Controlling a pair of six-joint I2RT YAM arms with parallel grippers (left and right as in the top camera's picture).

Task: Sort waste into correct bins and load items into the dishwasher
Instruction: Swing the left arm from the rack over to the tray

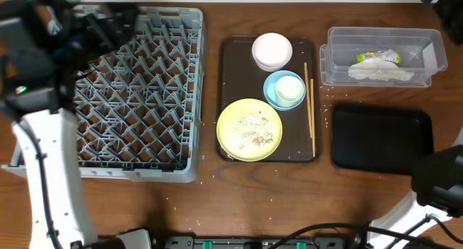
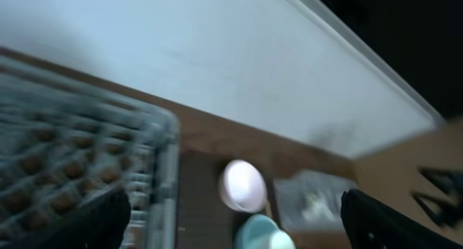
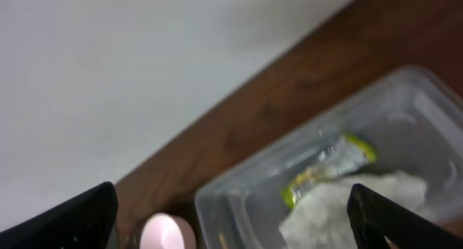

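Both arms are hanging clear of the work, and I am judging that sensible. The wrapper (image 1: pixel 377 57) and napkin (image 1: pixel 381 74) are already lying in the clear tub (image 1: pixel 383 32), so the dry waste is looking done. The crumbs (image 1: pixel 255 131) are sitting on the yellow plate (image 1: pixel 231 122), and the black tray (image 1: pixel 382 137) is holding nothing I can see.

The dishes are waiting on the brown serving tray (image 1: pixel 235 68): pink bowl (image 1: pixel 271 50) at the back, white cup (image 1: pixel 291 88) nested in the blue bowl (image 1: pixel 273 95), chopsticks (image 1: pixel 310 108) lying along the right side. Nothing is standing in the dish rack (image 1: pixel 137 90) yet.

My left hand (image 2: pixel 233 205) is hovering above the rack's far corner, fingers spread wide and gripping nothing. My right hand (image 3: pixel 231 198) is likewise spread and empty.

The overhead is giving me the whole layout but is hiding the right hand's fingers. The right wrist view is showing them apart, above tub, wrapper and napkin. The left wrist view is blurred, yet is catching both bowls beyond the rack.
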